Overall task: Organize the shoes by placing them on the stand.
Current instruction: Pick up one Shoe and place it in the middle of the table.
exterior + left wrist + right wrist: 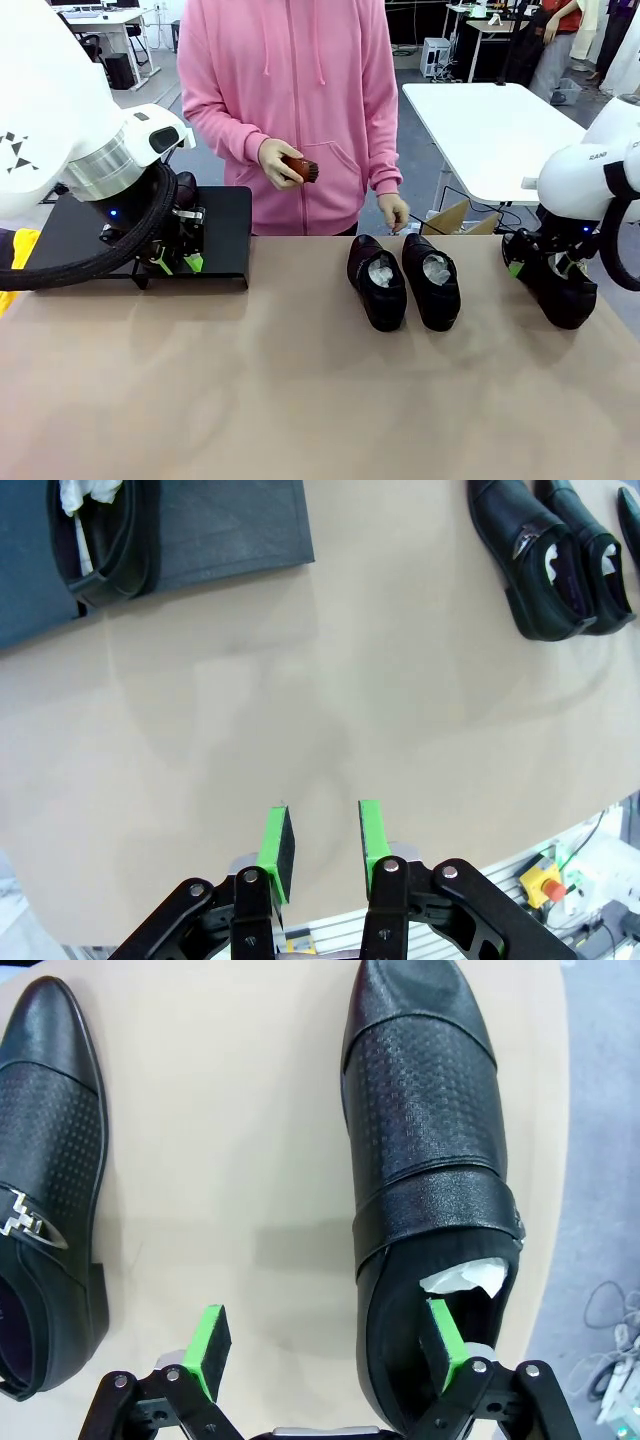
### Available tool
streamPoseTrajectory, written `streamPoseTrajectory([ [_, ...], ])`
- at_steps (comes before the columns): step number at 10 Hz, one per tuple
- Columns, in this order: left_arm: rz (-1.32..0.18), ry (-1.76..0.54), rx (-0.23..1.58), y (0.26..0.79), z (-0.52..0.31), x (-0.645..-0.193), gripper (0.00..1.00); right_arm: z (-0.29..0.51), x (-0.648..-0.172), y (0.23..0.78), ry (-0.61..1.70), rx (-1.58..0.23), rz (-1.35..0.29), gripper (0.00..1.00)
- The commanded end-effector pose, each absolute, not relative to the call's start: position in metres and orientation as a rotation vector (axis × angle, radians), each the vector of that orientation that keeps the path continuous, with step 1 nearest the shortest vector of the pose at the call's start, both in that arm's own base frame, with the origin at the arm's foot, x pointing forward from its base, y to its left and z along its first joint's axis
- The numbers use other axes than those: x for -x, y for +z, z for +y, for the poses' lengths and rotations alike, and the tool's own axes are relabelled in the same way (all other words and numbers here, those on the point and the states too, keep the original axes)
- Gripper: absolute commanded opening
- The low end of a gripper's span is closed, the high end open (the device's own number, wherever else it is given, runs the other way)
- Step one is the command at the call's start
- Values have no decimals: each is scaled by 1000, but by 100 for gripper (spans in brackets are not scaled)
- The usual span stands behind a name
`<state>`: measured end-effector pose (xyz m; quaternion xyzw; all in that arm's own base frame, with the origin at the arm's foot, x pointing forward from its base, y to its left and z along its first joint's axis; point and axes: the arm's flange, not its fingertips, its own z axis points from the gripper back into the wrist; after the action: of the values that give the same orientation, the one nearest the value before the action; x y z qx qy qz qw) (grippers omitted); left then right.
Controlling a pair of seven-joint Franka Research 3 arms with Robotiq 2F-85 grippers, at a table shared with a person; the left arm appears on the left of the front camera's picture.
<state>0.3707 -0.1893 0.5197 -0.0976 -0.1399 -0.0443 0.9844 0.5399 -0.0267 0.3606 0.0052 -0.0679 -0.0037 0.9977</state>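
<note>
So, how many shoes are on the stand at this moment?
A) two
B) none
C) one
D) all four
C: one shoe sits on the stand, while the left middle shoe, the right middle shoe and the far-right shoe lie on the table.

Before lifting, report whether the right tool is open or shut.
Open. The right tool has pads wide apart, one inside the shoe beside the paper.
</note>
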Motion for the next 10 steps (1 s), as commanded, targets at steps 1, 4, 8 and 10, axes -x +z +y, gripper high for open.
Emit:
streamPoseTrajectory([
  [1,-288,-78,216,519,-190,-372,38,-26,-549,351,-16,31,-151,91],
  [4,-288,-78,216,519,-190,-372,38,-25,-551,342,6,31,-147,38],
  [8,-288,-78,216,519,-190,-372,38,-30,-549,332,12,51,-129,0],
  [10,-288,-78,216,519,-190,-372,38,-35,-548,332,2,47,-127,0],
])
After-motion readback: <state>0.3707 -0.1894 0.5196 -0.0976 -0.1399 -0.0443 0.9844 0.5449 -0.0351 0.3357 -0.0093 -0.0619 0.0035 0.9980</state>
